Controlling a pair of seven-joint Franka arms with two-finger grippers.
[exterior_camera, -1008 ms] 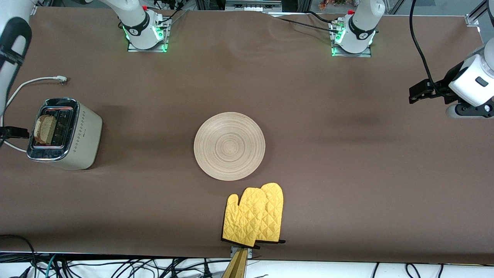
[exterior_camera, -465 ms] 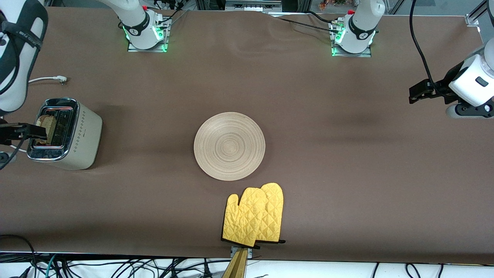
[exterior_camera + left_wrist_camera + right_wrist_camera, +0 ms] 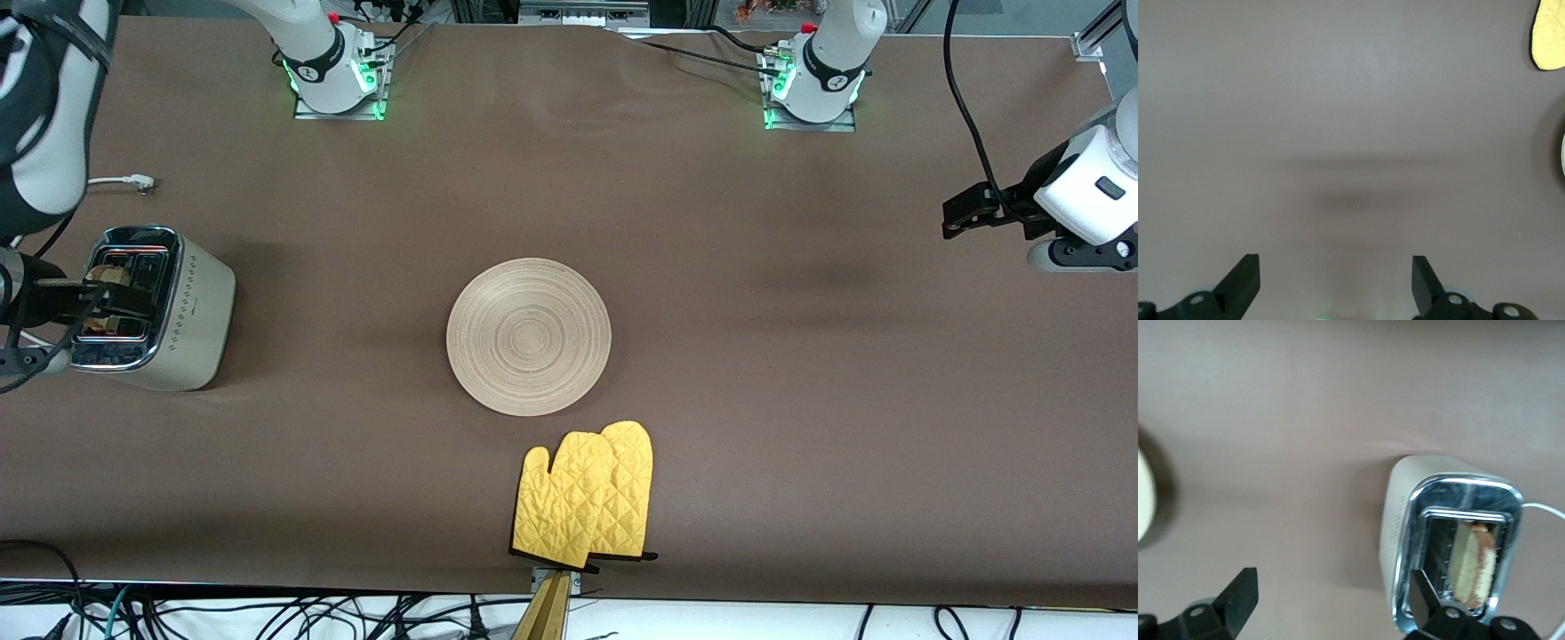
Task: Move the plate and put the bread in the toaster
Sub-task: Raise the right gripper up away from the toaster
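Bread: you have it standing in one toaster slot, tan face and darker crust showing in the right wrist view; from the front view the right gripper hides most of it.
Toaster: it sits near the table edge at the right arm's end, chrome top up, dotted marks on the side that faces the plate. Its white cord lies on the table beside it, toward the robots' bases.
Plate: you see it lying flat and bare about mid-table, well apart from the toaster.
Mitts: two yellow quilted mitts overlap near the table edge closest to the front camera, just beside the plate and nearer to that camera; they do not touch it.
Right gripper: it hangs over the toaster's top, right at the slots. Your right wrist view shows its fingers spread wide with nothing between them, one tip over bare table, the other over the toaster's top rim.
Left gripper: it waits over the table edge at the left arm's end, well apart from everything. Your left wrist view shows its fingers wide and holding nothing, with only brown table under them.
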